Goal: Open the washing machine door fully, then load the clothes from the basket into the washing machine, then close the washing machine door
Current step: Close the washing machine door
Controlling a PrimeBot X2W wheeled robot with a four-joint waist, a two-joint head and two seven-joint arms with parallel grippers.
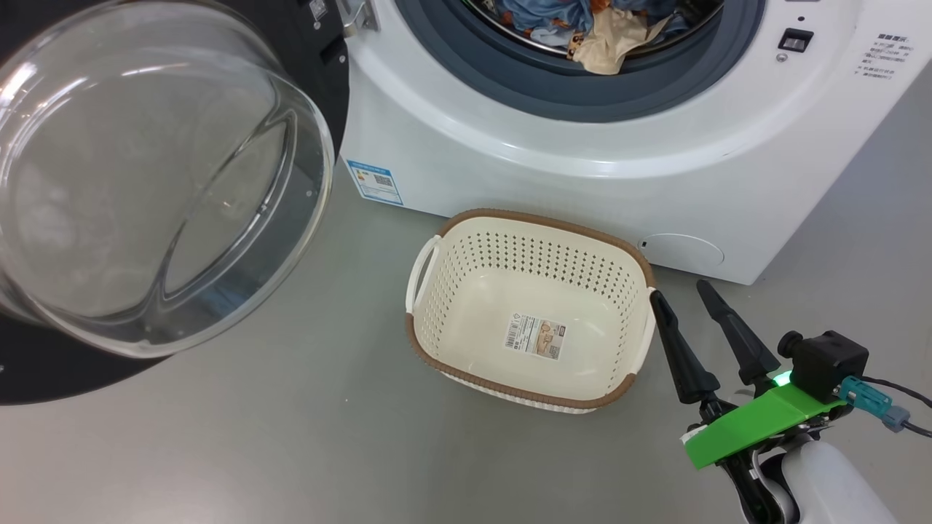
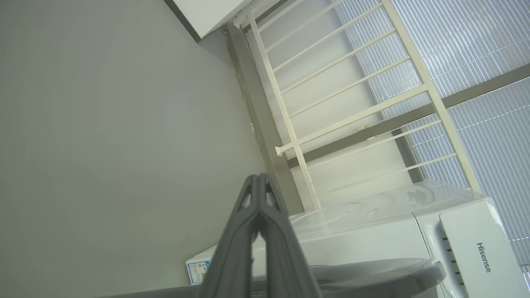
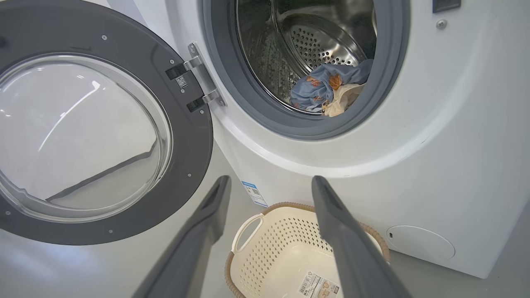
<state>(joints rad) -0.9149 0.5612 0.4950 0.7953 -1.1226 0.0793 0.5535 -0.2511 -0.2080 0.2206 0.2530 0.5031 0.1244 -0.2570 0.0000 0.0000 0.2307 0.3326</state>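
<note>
1. Washing machine door swung wide open, left of the washing machine.
2. Clothes lie inside the drum.
3. Basket on floor before the machine, beside right gripper; jaws released, wide apart.
4. Left gripper jaws clenched on nothing; white railing beyond.
</note>
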